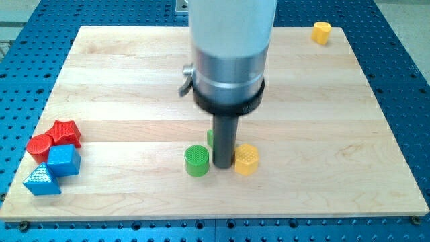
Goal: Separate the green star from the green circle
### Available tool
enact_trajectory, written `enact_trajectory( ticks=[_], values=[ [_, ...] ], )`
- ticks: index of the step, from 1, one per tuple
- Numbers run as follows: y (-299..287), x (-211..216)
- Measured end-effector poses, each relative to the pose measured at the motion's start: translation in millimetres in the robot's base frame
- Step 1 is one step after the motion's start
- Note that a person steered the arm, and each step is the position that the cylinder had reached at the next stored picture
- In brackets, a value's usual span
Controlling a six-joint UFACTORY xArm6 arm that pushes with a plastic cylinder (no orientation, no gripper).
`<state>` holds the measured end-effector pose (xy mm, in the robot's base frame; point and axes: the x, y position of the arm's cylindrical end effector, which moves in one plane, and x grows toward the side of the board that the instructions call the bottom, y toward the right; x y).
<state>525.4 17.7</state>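
Observation:
The green circle [197,160] lies on the wooden board [322,121] at the view's lower middle. The green star [210,138] is almost wholly hidden behind my rod; only a green sliver shows at the rod's left edge, just above and right of the circle. My tip [222,165] stands on the board between the green circle on its left and a yellow block [246,159] on its right, close to both. I cannot tell whether the tip touches the star.
At the view's left edge sit a red circle [39,146], a red star-like block [65,134], a blue cube [63,160] and a blue triangle [41,180]. A yellow block [322,31] lies at the board's top right corner.

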Motion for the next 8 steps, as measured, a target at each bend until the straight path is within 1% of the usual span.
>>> enact_trajectory(
  ticks=[1, 2, 3, 4, 5, 7, 8],
  values=[
    [-4.2, -30.3],
    [-28.5, -32.8],
    [-49.2, -59.3],
    [-10.0, -92.9],
    [-43.5, -69.1],
    [71.4, -97.5],
    [71.4, -78.0]
  ],
)
